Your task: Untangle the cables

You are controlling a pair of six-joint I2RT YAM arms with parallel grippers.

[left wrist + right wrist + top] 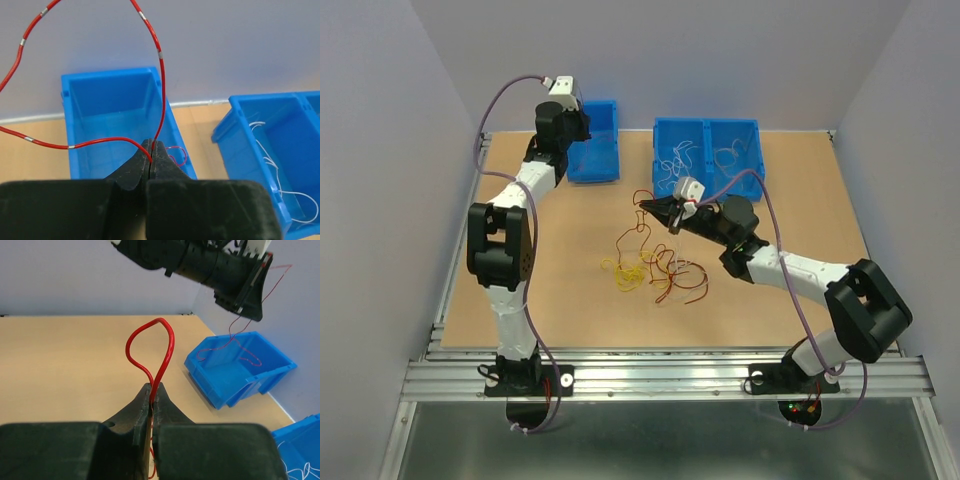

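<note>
left arm [506, 246] high, far back; right arm [802, 270] high, inward; left fingers [136, 174] and right fingers [138, 406] tight together

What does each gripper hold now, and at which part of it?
The left gripper pinches a banded red cable where two of its strands meet. The right gripper pinches a plain red cable at the base of a loop.

The cables [648, 270] lie at the middle of the table [570, 295]. Behind them a single bin [605, 165] stands far left, with a double bin [706, 125] to its right.
</note>
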